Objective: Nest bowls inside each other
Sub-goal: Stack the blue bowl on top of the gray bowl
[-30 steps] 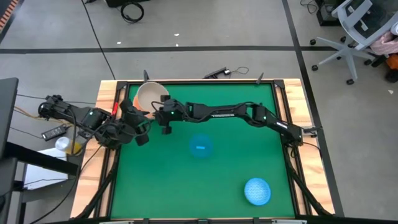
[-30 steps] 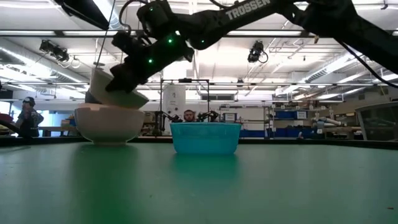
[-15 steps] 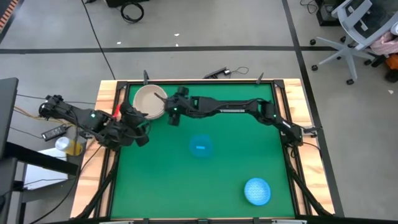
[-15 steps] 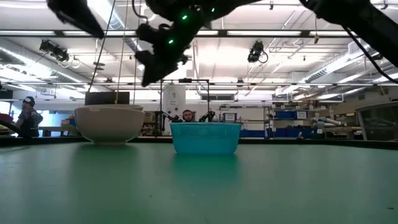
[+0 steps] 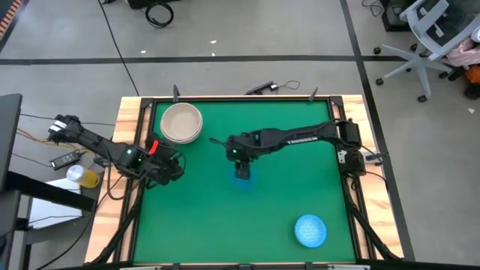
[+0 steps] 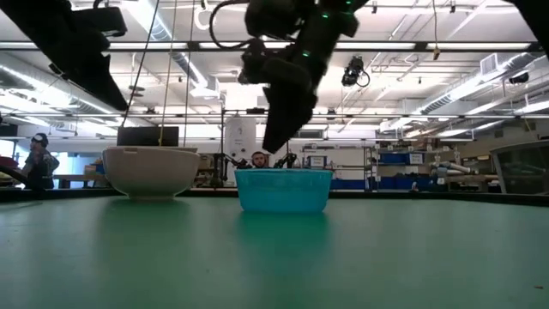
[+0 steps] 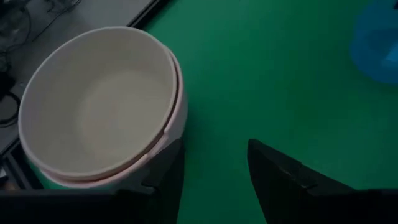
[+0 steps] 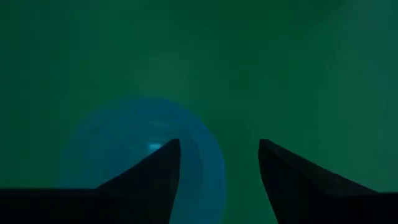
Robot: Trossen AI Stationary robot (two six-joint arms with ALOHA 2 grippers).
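A stack of pale bowls, a cream one nested in a peach one, stands on its base at the table's far left. The translucent dark blue bowl stands upright mid-table. My right gripper hangs open just above it, fingers pointing down over its rim without touching. The speckled light blue bowl sits at the near right. My left gripper is open near the left edge, on the near side of the stack, with nothing between its fingers.
A wooden frame borders the green table mat. There is bare mat between the stack and the dark blue bowl, and more along the near left. A person shows far off in the room behind.
My right gripper has let go of a pale bowl it held tilted over the stack; that bowl now sits level inside the stack. The gripper then swung toward the table's right and near side and tipped down over the dark blue bowl. My left gripper has sunk lower.
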